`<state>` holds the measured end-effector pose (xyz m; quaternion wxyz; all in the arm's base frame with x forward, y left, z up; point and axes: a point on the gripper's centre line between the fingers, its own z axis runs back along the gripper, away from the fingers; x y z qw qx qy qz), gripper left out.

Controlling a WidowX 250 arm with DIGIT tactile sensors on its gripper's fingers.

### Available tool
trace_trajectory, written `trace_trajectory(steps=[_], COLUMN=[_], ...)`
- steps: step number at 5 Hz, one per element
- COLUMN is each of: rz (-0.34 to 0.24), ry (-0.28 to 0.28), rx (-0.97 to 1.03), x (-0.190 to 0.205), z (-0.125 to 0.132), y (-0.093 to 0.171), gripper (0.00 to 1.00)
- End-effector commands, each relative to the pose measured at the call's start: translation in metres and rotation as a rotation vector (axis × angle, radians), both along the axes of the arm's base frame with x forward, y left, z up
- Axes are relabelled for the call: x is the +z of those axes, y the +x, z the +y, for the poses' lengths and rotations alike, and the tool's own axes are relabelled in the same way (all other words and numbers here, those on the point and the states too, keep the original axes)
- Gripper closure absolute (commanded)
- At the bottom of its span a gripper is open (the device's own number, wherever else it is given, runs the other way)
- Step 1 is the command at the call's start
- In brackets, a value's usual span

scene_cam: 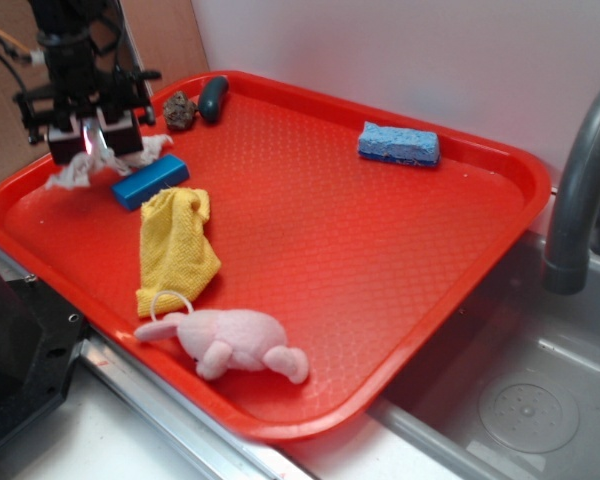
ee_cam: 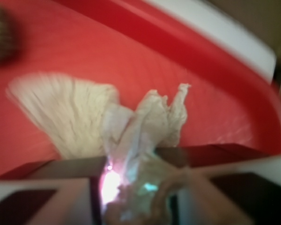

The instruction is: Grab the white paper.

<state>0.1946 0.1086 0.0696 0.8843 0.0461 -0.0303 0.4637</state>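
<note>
One pincer (scene_cam: 94,140) pinches the white paper (scene_cam: 75,172) above the red tray (scene_cam: 380,260); the blue block (scene_cam: 150,181) lies just beside.

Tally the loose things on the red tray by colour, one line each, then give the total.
White: 1, paper in the claw
Blue: 2, block, sponge
Yellow: 1, cloth
Pink: 1, plush bunny
Brown: 1, lump
Dark green: 1, rounded thing
Total: 7

In my wrist view everything is blurred; the white paper (ee_cam: 145,126) disappears between the gripper (ee_cam: 136,187) fingers, and the dark blur (ee_cam: 2,40) at top-left is perhaps the brown object.
</note>
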Motion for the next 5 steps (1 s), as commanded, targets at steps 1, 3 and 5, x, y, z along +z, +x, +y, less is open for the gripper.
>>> trace_trajectory(steps=[1, 3, 5], rz=[-0.036, -0.08, -0.091], ry=[0.081, -0.02, -0.027], rx=[-0.505, -0.914, -1.02], x=[0.075, 0.115, 0.128], z=[-0.038, -0.104, -0.121], y=[-0.012, 0.026, 0.039], gripper=[1.0, 1.0, 1.0])
